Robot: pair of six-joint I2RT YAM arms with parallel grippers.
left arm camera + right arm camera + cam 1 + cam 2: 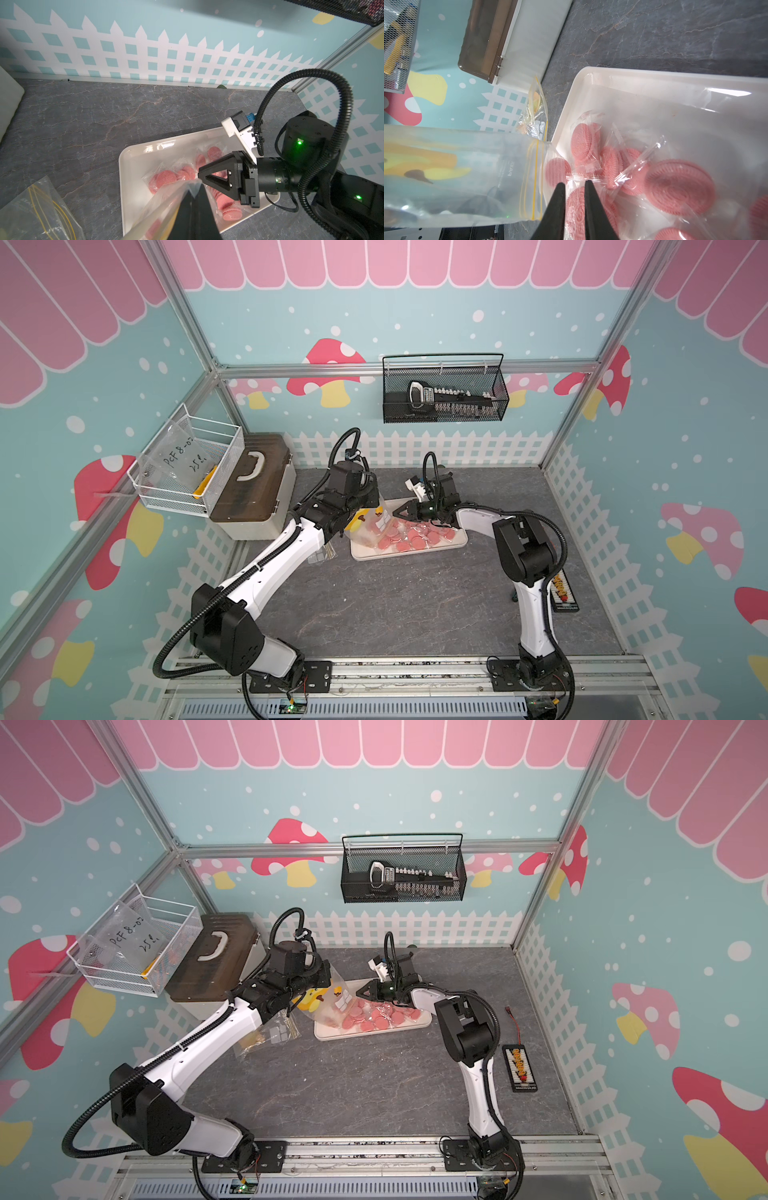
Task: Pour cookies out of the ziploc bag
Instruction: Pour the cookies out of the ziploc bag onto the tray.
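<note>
Left wrist view, we record the left tool (195,187) clenched on the ziploc bag (164,199), its mouth over the white tray (128,154), cookies (166,178) piled in that tray, right tool (574,183) slightly parted, empty.

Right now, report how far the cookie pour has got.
Done: many cookies lie in the white tray. In hand: the left gripper is shut on the ziploc bag, its mouth tilted over the tray; the right gripper stands slightly open beside it, empty. Left: pink shapes show through the bag, possibly cookies inside; shake them out.
</note>
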